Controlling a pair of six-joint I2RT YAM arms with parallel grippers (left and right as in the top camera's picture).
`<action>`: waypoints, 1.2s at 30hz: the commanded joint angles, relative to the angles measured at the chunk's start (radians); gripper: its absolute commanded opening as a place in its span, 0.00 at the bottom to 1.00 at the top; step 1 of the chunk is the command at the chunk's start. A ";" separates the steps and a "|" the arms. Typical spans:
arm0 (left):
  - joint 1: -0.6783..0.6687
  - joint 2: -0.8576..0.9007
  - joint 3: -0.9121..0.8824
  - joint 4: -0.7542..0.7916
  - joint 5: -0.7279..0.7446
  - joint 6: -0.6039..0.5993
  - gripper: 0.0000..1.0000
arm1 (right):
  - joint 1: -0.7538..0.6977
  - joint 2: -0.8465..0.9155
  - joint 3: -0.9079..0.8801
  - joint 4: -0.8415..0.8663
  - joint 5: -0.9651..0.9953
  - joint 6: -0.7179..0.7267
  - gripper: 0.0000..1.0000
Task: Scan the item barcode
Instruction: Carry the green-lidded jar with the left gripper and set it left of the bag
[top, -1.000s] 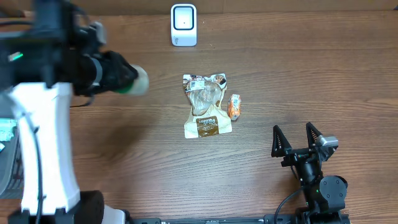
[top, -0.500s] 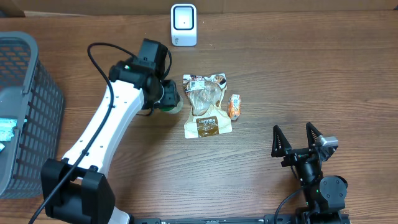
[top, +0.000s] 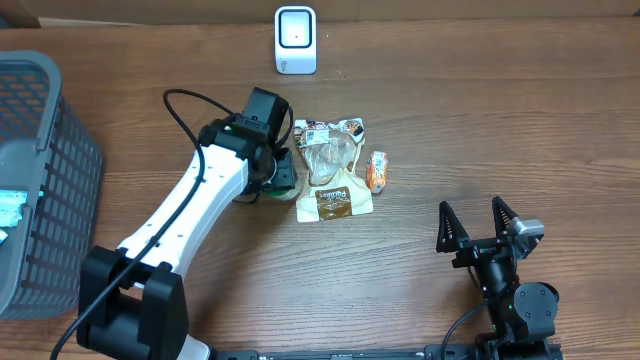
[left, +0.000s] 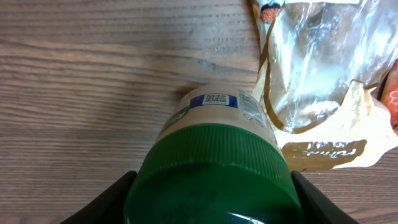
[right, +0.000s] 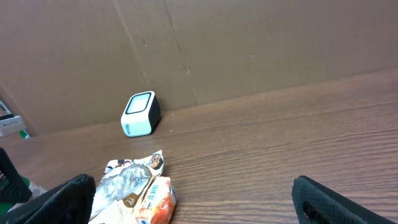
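- Overhead: the left gripper (top: 277, 168) is clamped on a green-lidded jar (top: 287, 177), with a clear snack bag (top: 333, 170) just beside it. The right gripper (top: 478, 222) stands with its jaws apart, holding nothing.
- Left wrist: the jar sits between the fingers (left: 102, 200), lid nearest the camera, a printed code on its upper side.
- Right wrist: a white scanner (right: 140, 114) stands well ahead and left of the spread fingers; an orange packet (right: 158, 196) lies nearer.

Wooden table (top: 500, 130); scanner (top: 295, 40); snack bag (top: 333, 168); orange packet (top: 377, 171); basket (top: 70, 170)
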 joint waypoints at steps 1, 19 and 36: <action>-0.010 0.000 -0.013 0.006 -0.012 -0.030 0.35 | 0.005 -0.010 -0.011 0.005 0.003 0.006 1.00; -0.009 0.000 -0.101 0.073 -0.012 -0.054 0.71 | 0.005 -0.010 -0.011 0.005 0.003 0.006 1.00; 0.116 -0.046 0.512 -0.306 -0.032 0.074 0.90 | 0.005 -0.010 -0.011 0.005 0.003 0.006 1.00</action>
